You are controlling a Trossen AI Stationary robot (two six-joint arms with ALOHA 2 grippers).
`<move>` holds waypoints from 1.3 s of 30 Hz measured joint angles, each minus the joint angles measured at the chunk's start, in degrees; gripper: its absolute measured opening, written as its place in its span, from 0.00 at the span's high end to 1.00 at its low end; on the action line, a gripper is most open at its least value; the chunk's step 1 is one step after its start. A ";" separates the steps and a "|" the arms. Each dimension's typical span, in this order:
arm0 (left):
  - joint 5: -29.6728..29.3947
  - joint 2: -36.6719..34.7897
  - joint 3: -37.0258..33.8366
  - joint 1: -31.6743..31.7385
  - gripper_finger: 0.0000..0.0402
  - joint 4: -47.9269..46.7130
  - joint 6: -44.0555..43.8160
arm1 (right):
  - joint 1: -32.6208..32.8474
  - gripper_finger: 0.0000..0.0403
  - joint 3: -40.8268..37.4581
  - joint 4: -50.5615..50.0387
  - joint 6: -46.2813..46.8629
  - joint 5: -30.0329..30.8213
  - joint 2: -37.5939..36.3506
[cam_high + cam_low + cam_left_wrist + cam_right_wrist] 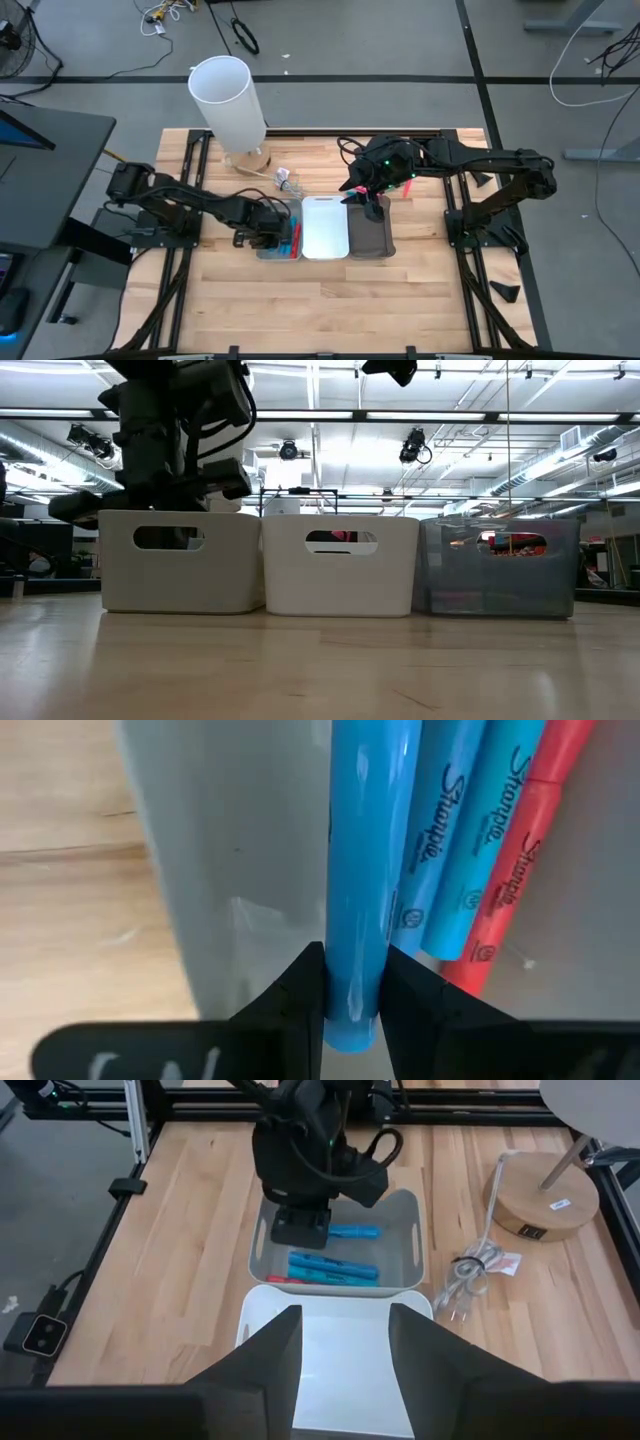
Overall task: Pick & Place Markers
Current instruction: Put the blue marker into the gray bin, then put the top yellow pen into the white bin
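My left gripper [352, 995] is down in the grey tray [270, 248], the left one of three set side by side at mid-table. Its fingers [290, 1005] are clamped on a blue marker [362, 870], one on each side of the barrel near its end. The marker hangs just above the tray floor, or maybe touches it; the wrist view is too close to say.

Beside the held marker lie two more blue markers [470, 830] and a red one [515, 860], parallel, touching each other, labels up. From the right wrist I see the same tray [405, 1230] with blue markers [335, 1267] and a red marker [285, 1280] against its near wall, plus one blue marker [352, 1233] sticking out from under the left gripper [300, 1228].

My right gripper [340, 1345] hovers over the white tray [340, 1370], the middle one. Its fingers stand apart with nothing between them. In the high view that gripper [375, 208] sits over the seam between the white tray [324, 228] and the dark tray [370, 238].

In the low view the three trays [340, 565] stand in a row, walls touching.

A tall white cylinder [228, 100] stands on a wooden base [545, 1205] at the far side of the table [320, 300], with a bundled cable [470, 1280] near it.
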 joint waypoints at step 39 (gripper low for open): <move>5.09 -4.17 0.00 7.84 0.44 4.16 20.78 | 0.01 0.63 0.00 -1.05 0.00 -0.02 0.00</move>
